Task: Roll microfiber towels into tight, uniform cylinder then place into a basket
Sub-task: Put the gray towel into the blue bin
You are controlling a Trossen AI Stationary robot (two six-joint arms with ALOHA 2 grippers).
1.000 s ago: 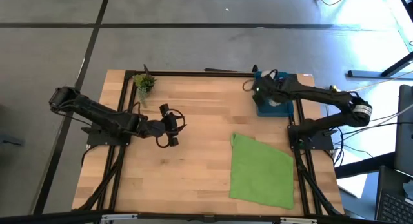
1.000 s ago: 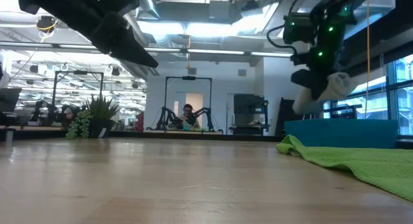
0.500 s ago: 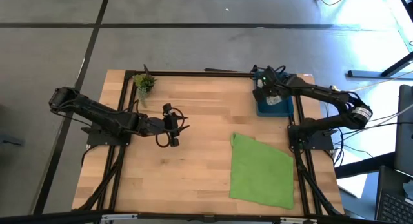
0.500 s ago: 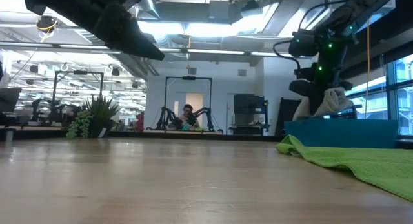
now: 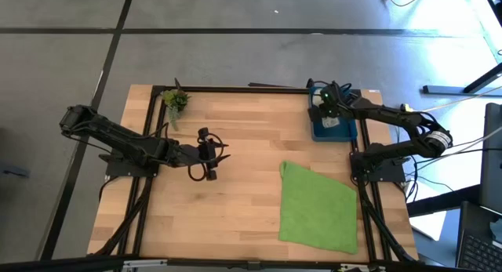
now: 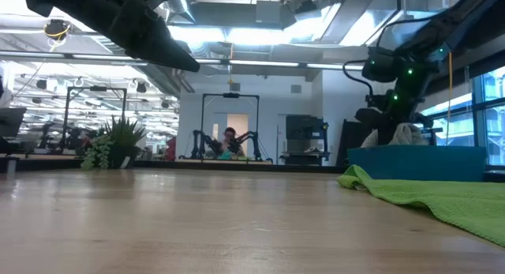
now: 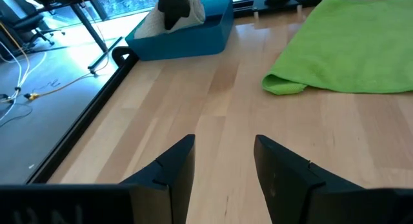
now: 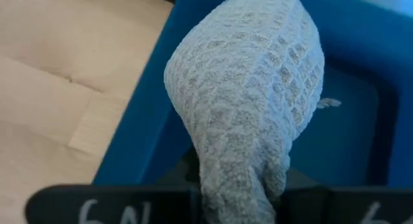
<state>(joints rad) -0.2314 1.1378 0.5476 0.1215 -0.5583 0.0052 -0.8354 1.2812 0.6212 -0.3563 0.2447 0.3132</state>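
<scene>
While the grey towel (image 8: 248,95) hangs rolled from my right gripper (image 5: 326,109), pinched between nearly closed fingers, I have it down inside the blue basket (image 5: 345,132), its loose end at or just above the basket floor; I cannot tell whether it touches. In the right wrist view the roll bulges away from the fingers and narrows where they clamp it, so it looks more like a bundle than an even cylinder. The basket's near wall stands just beside the gripper on the table side. Farther out from that hand, toward the front of the table, the green towel (image 5: 318,207) lies spread flat and unrolled, with one corner folded over near the basket. My left gripper (image 5: 209,154) hovers over bare wood well apart from all of this, fingers partly open and holding nothing. As I judge it, the first towel is at the point of delivery but not yet let go, and the second one is untouched, so roughly half the job remains: release, then roll the green one and bring it over. I count two towels, one basket, two arms, and one small plant sprig (image 5: 175,99) at the far corner.
</scene>
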